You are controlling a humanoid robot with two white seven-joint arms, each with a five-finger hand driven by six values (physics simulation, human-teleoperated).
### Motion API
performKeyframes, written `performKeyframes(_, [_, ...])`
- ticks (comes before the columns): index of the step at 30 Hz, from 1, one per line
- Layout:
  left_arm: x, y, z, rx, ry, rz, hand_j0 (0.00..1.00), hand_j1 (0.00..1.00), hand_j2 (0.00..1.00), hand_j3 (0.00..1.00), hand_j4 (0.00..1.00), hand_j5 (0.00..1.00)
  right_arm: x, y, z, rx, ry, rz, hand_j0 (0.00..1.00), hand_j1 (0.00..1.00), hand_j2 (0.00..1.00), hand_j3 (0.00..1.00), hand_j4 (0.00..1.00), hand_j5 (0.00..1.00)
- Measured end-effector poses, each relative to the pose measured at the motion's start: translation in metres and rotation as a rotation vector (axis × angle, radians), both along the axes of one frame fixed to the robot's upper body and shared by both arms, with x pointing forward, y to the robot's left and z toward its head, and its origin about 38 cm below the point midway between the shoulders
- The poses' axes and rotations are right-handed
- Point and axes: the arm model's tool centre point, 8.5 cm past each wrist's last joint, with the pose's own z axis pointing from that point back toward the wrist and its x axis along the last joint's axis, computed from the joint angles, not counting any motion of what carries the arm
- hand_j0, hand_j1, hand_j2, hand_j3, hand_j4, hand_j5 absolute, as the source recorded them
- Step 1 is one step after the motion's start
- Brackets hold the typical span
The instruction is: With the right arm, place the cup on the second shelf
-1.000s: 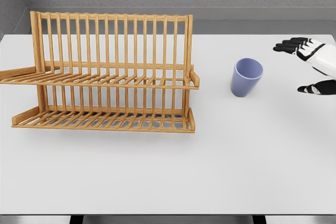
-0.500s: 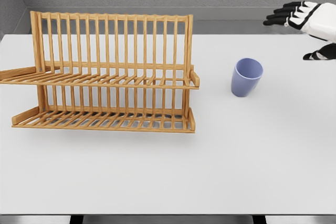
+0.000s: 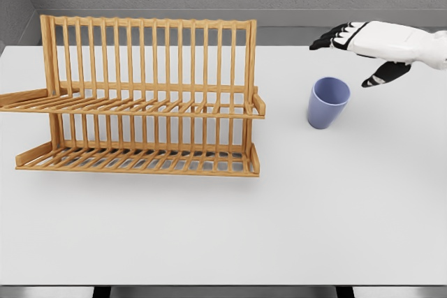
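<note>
A light blue cup stands upright on the white table, to the right of a two-tier wooden dish rack. My right hand comes in from the right edge and hovers above and slightly behind the cup. Its black-tipped fingers are spread and hold nothing, with the thumb pointing down towards the cup's right side. The rack's upper shelf and lower shelf hold nothing. The left arm does not show.
The rack fills the left half of the table, its tall slatted back rising behind the shelves. A grey wall runs behind the table's far edge.
My right hand has risen from the right edge and travelled left, so that it now hangs over the cup. The cup and rack have not moved.
</note>
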Motion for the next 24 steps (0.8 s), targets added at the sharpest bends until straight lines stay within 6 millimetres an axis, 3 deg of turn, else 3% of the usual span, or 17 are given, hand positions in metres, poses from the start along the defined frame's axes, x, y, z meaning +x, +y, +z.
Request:
performKeyframes(12, [0.0,0.0,0.0,0.0,0.0,0.0,1.0,1.0,1.0,1.0,1.0,1.0,0.013,0.008,-0.043,-0.075,0.091,-0.012,1.0,1.0,1.0,1.0,1.0,1.0])
performKeyframes(24, [0.0,0.0,0.0,0.0,0.0,0.0,1.0,1.0,1.0,1.0,1.0,1.0,0.02,0.009,-0.069,-0.102,0.153,-0.033,1.0,1.0,1.0,1.0,1.0,1.0])
